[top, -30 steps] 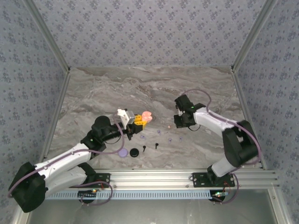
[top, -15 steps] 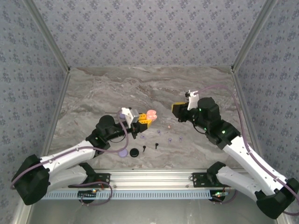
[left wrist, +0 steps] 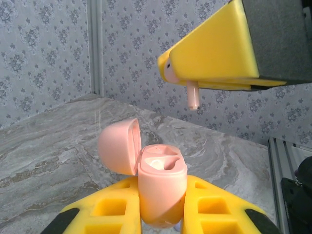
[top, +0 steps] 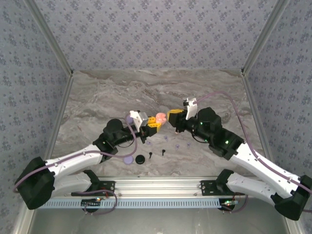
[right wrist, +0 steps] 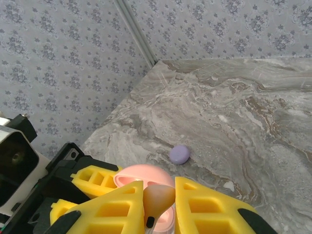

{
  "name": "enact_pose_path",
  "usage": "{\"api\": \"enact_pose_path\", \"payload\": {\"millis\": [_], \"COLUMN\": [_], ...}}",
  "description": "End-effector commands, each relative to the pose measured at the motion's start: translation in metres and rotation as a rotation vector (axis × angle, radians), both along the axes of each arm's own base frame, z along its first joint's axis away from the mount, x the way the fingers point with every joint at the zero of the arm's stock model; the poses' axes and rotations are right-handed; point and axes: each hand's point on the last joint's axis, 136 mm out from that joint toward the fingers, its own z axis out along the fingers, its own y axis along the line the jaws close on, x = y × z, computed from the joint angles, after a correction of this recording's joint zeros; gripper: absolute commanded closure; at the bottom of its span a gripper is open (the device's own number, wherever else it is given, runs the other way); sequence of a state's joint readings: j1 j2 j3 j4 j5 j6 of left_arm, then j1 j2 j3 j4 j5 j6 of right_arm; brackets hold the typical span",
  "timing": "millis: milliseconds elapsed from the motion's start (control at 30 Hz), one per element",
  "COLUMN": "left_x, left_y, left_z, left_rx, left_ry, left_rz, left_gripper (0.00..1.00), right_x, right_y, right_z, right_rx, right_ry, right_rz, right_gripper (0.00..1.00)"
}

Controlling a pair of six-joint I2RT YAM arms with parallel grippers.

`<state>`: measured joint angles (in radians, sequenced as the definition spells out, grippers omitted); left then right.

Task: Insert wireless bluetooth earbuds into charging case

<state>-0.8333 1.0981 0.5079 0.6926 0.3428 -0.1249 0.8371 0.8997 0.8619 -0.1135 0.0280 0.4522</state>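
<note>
A pink charging case [left wrist: 162, 187] stands upright with its lid [left wrist: 119, 146] flipped open, and my left gripper [left wrist: 162, 214] is shut on its body. In the top view the case [top: 159, 117] hangs above the table's middle. My right gripper [right wrist: 158, 209] is shut on a pink earbud [right wrist: 158, 197], stem pointing down, just above the case's open wells. From the left wrist, that earbud's stem [left wrist: 193, 95] pokes out below the right gripper's yellow finger [left wrist: 214, 53], above and right of the case. Both grippers [top: 155, 123] [top: 171, 117] nearly meet.
On the marble below lie a black round case [top: 140, 159], a lavender round case [top: 128, 159], two black earbuds [top: 151, 155] and small lavender earbuds [top: 178, 145]. A lavender oval piece [right wrist: 179, 154] rests on the table beyond the pink case. Patterned walls enclose the table.
My right arm has swung left from the table's right side, bringing the pink earbud over the case. The left gripper has carried the case slightly right to meet it.
</note>
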Motion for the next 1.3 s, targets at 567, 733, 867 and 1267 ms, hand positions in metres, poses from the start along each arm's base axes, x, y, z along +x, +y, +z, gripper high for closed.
{"api": "enact_pose_path", "payload": {"millis": [567,733,867,1267], "left_x": [0.001,0.0,0.0,0.001], "left_y": [-0.006,-0.006,-0.006,-0.005], "left_z": [0.027,0.026,0.028,0.028], "left_rx": [-0.066,-0.062,-0.065,-0.065], "left_ry": [-0.041,-0.039,-0.043,-0.042], "left_rz": [-0.007,-0.01,-0.01,0.0], "left_gripper": [1.0,1.0,1.0,1.0], "right_x": [0.009,0.01,0.011,0.005], "right_y": [0.012,0.014,0.016,0.025], "right_z": [-0.011,-0.014,-0.014,-0.023], "right_rx": [0.022,0.022,0.026,0.015], "right_ry": [0.018,0.024,0.024,0.059], "right_rz": [-0.021,-0.022,-0.021,0.03], "right_gripper": [0.81,0.81,0.81,0.8]}}
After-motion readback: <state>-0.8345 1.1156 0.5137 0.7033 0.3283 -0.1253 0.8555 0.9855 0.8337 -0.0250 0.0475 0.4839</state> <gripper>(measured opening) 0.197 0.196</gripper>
